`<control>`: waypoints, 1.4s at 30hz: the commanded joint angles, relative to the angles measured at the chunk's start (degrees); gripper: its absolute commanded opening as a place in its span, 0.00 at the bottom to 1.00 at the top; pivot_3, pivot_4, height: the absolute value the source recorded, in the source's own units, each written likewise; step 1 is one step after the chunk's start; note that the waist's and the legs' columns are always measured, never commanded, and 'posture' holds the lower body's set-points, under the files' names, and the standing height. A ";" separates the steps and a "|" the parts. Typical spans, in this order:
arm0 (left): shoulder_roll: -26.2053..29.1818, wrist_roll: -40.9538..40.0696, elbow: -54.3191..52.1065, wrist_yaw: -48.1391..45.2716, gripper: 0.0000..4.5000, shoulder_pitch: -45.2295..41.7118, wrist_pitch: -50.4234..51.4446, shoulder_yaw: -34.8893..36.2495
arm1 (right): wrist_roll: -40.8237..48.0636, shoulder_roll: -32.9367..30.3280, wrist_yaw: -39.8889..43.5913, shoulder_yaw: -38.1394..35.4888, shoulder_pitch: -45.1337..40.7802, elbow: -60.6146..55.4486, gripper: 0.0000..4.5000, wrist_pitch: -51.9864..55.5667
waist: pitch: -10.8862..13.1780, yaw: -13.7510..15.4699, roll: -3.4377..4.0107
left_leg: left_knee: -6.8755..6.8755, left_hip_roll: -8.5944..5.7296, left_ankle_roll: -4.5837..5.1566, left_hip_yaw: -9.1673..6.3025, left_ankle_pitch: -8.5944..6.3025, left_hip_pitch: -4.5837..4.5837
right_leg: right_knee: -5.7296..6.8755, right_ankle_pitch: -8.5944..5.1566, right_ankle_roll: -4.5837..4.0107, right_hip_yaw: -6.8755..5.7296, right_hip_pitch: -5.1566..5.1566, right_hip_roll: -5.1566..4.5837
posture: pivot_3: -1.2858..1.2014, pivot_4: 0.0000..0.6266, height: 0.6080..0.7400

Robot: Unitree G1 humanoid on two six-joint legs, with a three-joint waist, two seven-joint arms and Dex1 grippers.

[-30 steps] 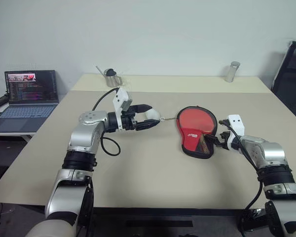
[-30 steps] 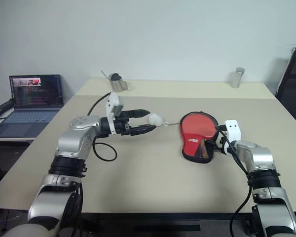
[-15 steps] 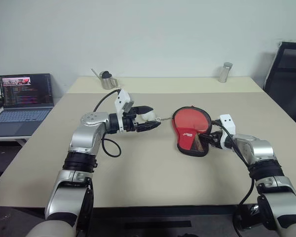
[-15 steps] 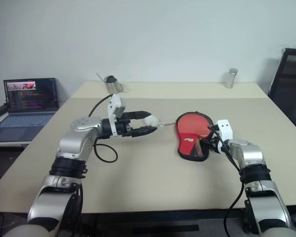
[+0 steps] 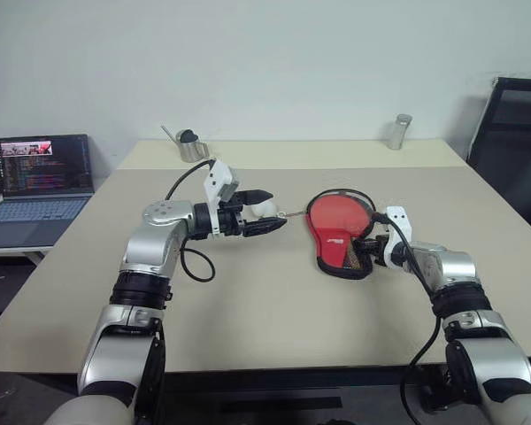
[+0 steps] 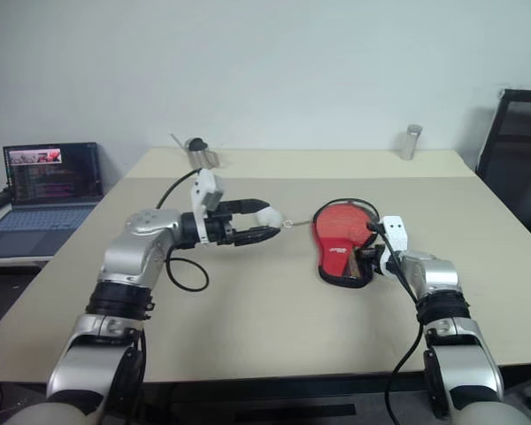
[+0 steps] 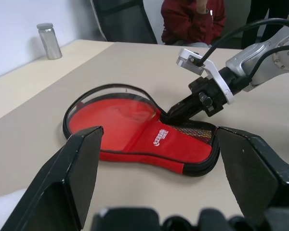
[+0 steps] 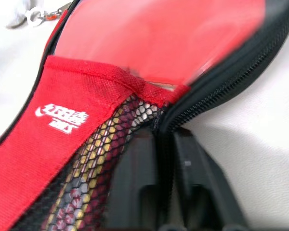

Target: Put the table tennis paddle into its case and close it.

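The case (image 5: 339, 239) lies flat on the table (image 5: 265, 310), the table tennis paddle (image 7: 116, 115) seen inside it. Its zippered edge is pinched by the right gripper (image 8: 164, 159). The left gripper (image 5: 264, 219) is held spread above the table.

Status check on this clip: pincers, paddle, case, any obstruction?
Left pincer open, off the case. Right pincer shut on the case zipper edge. Paddle inside, case zipped. Nothing in the way.

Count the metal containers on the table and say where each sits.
2. A cup with something sticking out stands at the table's far edge on the left; a cylindrical shaker stands at the far edge on the right. Both are well behind the case. None seems hidden.
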 commanded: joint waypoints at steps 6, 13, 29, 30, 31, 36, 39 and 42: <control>8.75 -2.86 -5.55 -9.77 0.91 6.98 3.62 -0.72 | 4.03 5.46 0.66 0.67 4.69 -11.31 0.00 11.32 | 0.00 -0.89 0.01 | -0.13 0.10 0.00 -0.01 0.00 0.00 | 0.00 -0.05 -0.06 0.00 -0.08 0.06 | 0.52 0.24 1.00; 13.66 -5.97 -13.67 -14.10 0.91 14.98 7.85 -1.03 | 5.56 8.59 0.92 1.81 7.22 -20.87 0.00 17.01 | 0.00 -1.16 0.01 | -0.18 0.12 0.00 0.00 -0.01 0.00 | -0.03 -0.08 -0.11 0.01 -0.10 0.06 | 0.52 0.24 1.00; 17.08 -12.44 -27.25 -14.68 0.91 25.88 14.19 -1.20 | 11.45 14.43 -1.66 3.93 15.44 -42.13 0.00 31.18 | 0.01 -1.03 0.02 | -0.24 0.12 0.01 -0.06 -0.01 -0.03 | -0.08 -0.09 -0.11 -0.04 -0.11 0.06 | 0.52 0.24 1.00; 17.41 -12.54 -27.65 -14.82 0.91 26.42 13.94 -1.27 | 11.84 14.94 -2.43 3.64 16.23 -43.93 0.00 32.39 | 0.01 -0.96 0.02 | -0.23 0.12 0.00 -0.07 -0.01 -0.04 | -0.10 -0.09 -0.11 -0.04 -0.11 0.06 | 0.52 0.24 1.00; 17.71 -12.64 -27.94 -14.89 0.91 26.89 13.73 -1.33 | 12.20 15.34 -3.33 3.25 17.21 -45.98 0.00 33.77 | 0.01 -0.90 0.02 | -0.24 0.12 0.01 -0.07 -0.01 -0.04 | -0.11 -0.09 -0.11 -0.05 -0.11 0.06 | 0.52 0.24 1.00; 19.33 -14.35 -30.47 -14.99 0.91 28.46 14.79 -1.06 | 14.24 16.19 -6.49 0.63 21.73 -55.78 0.00 41.18 | 0.01 -0.44 0.02 | -0.25 0.11 0.00 -0.13 -0.01 -0.13 | -0.25 -0.09 -0.11 -0.10 -0.11 0.05 | 0.52 0.24 1.00; 20.41 -15.30 -31.61 -14.84 0.91 28.72 15.63 -1.11 | 14.77 16.76 -8.32 -1.69 23.12 -60.23 0.00 45.30 | 0.02 -0.31 0.03 | -0.28 0.09 0.00 -0.15 -0.01 -0.19 | -0.34 -0.09 -0.11 -0.12 -0.12 0.03 | 0.52 0.24 1.00; 20.96 -15.92 -32.48 -14.37 0.91 28.26 16.73 -1.32 | 14.90 17.54 -9.86 -3.62 24.69 -64.17 0.00 48.92 | 0.02 -0.26 0.02 | -0.29 0.06 0.00 -0.15 -0.01 -0.19 | -0.36 -0.09 -0.11 -0.12 -0.12 0.01 | 0.52 0.24 1.00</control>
